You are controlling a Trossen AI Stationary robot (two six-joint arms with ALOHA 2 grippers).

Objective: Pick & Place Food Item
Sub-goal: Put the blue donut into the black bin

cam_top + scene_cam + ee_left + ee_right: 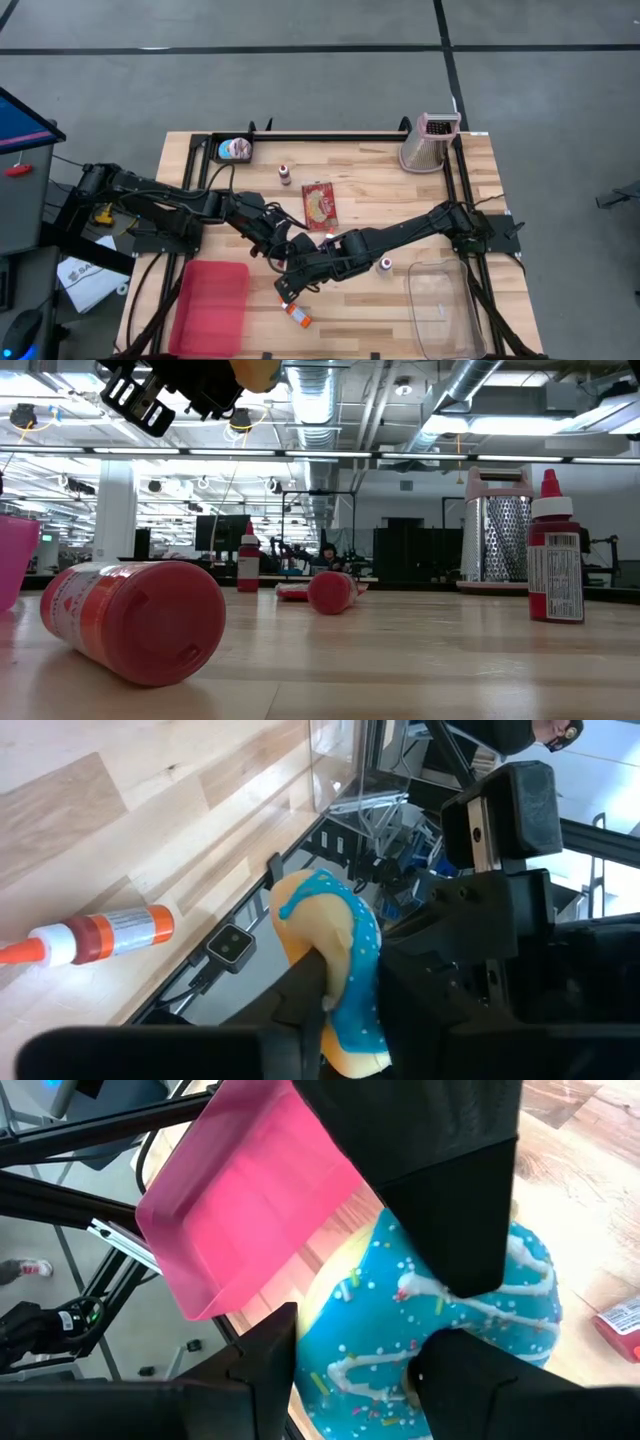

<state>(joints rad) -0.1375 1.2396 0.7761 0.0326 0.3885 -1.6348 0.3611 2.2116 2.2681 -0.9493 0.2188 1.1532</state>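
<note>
From above, my two arms meet over the near middle of the bench (370, 190). My left pincer (287, 252) and my right pincer (290, 288) crowd together there, just right of the pink tray (210, 305) at the near left. A small bottle (299, 315) with an orange band lies on the wood just beyond my right pincer's tip. A red packet (320, 204) lies flat near the middle, a clear bin (443, 305) sits at the near right, a grater (430, 143) stands at the far right and a small tub (235, 149) sits at the far left.

From bench height, a red jar (135, 620) lies on its side close by at the left, a red sauce bottle (555, 560) stands at the right, and a pincer (180, 390) hangs high at the upper left; I cannot tell from here which one it is.

Past my left wrist, the doughnut (335, 970), yellow dough with blue icing, stands on edge in the air, and one of my left fingers (305, 995) presses against it, so my left pincer grips it.

Past my right wrist, the doughnut's (440, 1330) iced face fills the space between my right fingers (445, 1180), which stand apart around it but do not grip it, above the pink tray's edge.
</note>
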